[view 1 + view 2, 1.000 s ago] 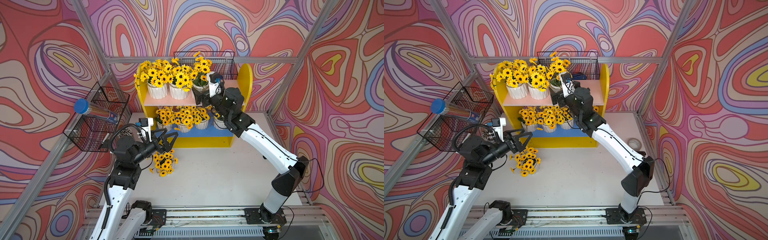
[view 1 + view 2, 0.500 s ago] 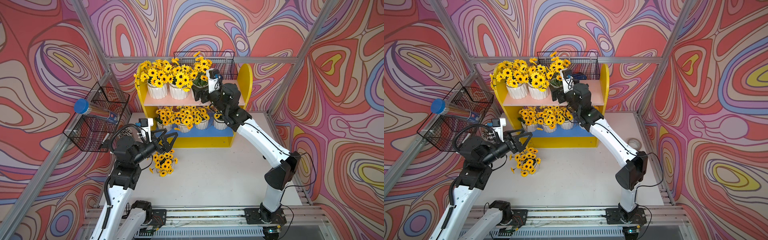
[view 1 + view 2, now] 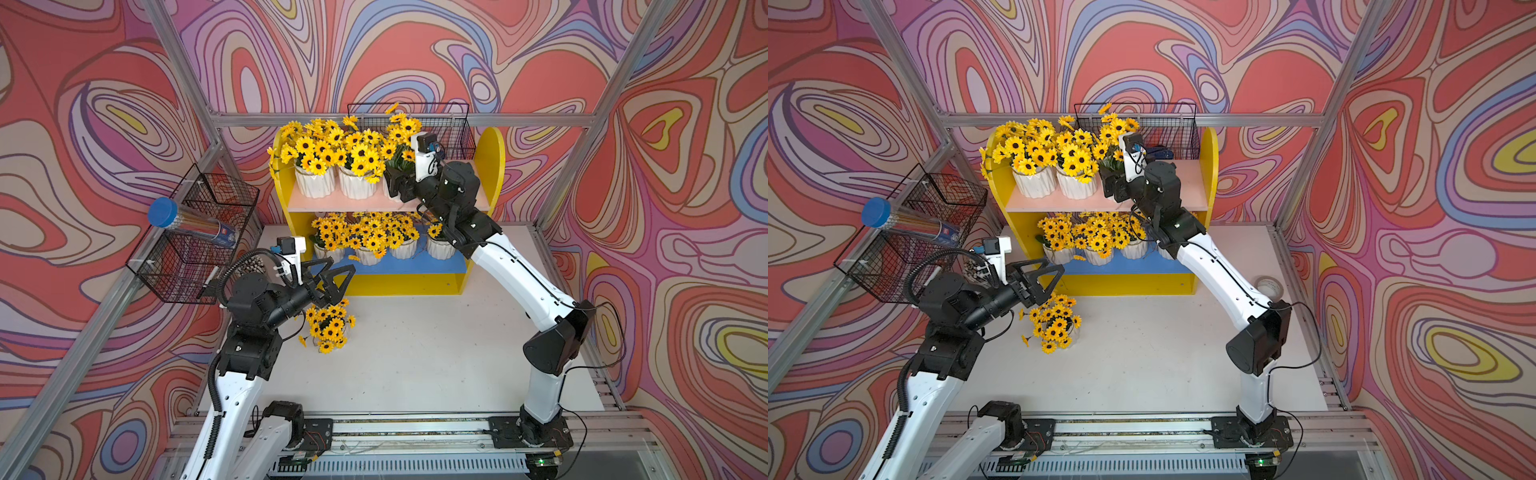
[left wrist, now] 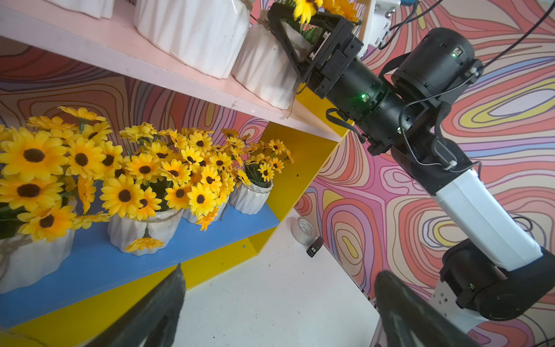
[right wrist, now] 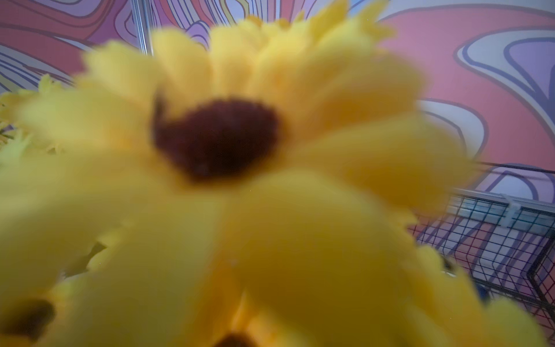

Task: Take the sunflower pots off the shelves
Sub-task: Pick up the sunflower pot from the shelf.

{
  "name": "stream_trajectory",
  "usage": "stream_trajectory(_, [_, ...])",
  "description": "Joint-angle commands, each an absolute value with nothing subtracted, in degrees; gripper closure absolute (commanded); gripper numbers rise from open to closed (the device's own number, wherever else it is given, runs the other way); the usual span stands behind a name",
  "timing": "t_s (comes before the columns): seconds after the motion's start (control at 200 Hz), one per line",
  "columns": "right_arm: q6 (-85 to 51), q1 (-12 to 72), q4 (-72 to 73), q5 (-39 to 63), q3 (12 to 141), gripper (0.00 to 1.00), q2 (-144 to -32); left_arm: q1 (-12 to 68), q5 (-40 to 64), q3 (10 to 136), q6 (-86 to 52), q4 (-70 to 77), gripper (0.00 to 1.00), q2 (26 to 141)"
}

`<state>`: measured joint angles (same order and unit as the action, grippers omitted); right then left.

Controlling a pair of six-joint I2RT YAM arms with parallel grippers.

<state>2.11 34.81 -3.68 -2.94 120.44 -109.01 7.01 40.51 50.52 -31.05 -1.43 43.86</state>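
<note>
The white table (image 3: 415, 365) carries the yellow shelves (image 3: 492, 166) at its back edge. The right gripper (image 3: 392, 185) reaches onto the pink upper board (image 3: 353, 204). Its jaws stand either side of the right-end one of three sunflower pots (image 4: 264, 69) there; whether they press it, I cannot tell. The left gripper (image 3: 343, 266) hangs spread wide and empty above a single pot (image 3: 328, 328) toward the table's left edge. Four more pots (image 3: 403, 249) sit on the blue lower board (image 3: 415, 266).
</note>
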Motion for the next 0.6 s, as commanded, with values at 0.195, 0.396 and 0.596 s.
stream_trajectory(0.195, [0.87,34.61,-4.98,0.50,120.83,0.34,-110.12,6.50,41.48,50.05,-29.90,-0.77,0.00,42.98])
stream_trajectory(0.396, [0.85,34.55,-4.49,0.99,119.81,0.78,-109.22,6.42,41.48,50.06,-29.80,-0.79,0.00,42.97])
stream_trajectory(0.596, [1.29,34.60,-3.87,0.27,119.29,1.00,-108.15,6.37,41.31,50.04,-29.82,-0.87,0.00,43.00])
